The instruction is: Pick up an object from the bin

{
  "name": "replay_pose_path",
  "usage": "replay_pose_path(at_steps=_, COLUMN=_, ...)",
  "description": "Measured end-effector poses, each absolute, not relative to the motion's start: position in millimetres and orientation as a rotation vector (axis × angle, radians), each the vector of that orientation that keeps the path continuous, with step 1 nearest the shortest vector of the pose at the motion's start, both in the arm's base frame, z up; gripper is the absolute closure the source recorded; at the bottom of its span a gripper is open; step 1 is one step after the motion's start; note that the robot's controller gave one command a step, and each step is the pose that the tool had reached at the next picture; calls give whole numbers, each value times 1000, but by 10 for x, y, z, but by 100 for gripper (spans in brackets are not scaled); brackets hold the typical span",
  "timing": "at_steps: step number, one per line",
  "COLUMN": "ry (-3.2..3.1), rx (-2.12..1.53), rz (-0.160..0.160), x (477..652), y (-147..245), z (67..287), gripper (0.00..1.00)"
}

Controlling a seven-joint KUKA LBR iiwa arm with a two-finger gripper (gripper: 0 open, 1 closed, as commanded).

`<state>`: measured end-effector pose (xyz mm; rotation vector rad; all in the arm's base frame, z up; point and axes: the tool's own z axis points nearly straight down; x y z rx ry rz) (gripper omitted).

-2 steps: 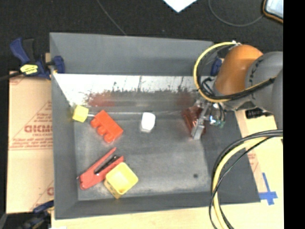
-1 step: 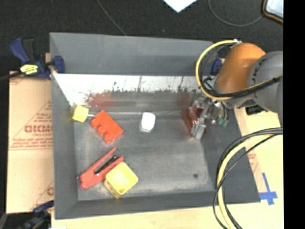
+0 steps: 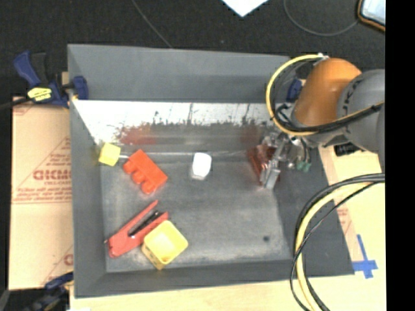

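Note:
My gripper (image 3: 270,173) hangs low at the bin's right side, close to the right wall. Right beside it on its left is a small dark red-brown thing (image 3: 258,159); whether the gripper has hold of it I cannot tell. A small white block (image 3: 201,165) lies on the floor about a hand's width to the gripper's left, apart from it.
On the bin's left half lie an orange toy brick (image 3: 144,171) and a small yellow cube (image 3: 109,154) near the left wall. A red clip-like tool (image 3: 133,229) and a yellow cup (image 3: 165,243) sit at the front left. The arm with its orange cover reaches in over the right rim.

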<state>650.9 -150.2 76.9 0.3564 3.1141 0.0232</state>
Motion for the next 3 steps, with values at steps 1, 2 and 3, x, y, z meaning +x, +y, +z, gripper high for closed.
replay_pose_path(at_steps=1, ry=3109, rx=353, rz=23, x=6501, y=-1493, z=906, gripper=100)
replay_pose_path(at_steps=2, ry=3086, rx=349, rz=-1, x=6534, y=-1561, z=1413, gripper=100)
replay_pose_path(at_steps=3, ry=3082, rx=346, rz=5, x=6546, y=-1538, z=1489, gripper=100)
